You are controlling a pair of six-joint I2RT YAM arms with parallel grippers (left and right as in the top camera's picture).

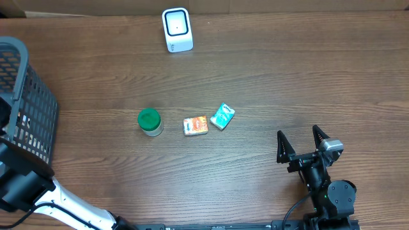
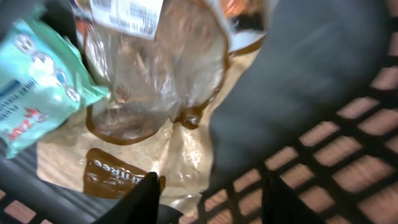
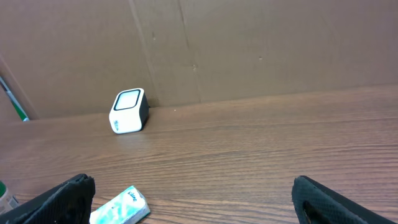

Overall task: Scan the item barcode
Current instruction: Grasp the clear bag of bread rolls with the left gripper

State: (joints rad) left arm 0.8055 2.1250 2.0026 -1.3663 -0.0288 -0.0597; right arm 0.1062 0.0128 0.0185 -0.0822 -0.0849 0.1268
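Note:
My left gripper (image 2: 211, 202) is down inside the grey basket (image 1: 25, 96), its fingers apart and nothing between them. Just beyond its tips lies a tan and brown bag (image 2: 155, 93) with a clear window and a white barcode label (image 2: 127, 14) at its top edge. A teal packet (image 2: 37, 87) lies to the bag's left. The white scanner (image 1: 177, 29) stands at the table's far edge, also in the right wrist view (image 3: 129, 111). My right gripper (image 1: 301, 142) rests open near the front right, holding nothing.
On the table's middle stand a green-lidded jar (image 1: 149, 122), an orange packet (image 1: 195, 125) and a teal box (image 1: 222, 116); the teal box (image 3: 119, 208) shows by my right gripper's left finger. The basket's lattice wall (image 2: 348, 143) is close on the left gripper's right.

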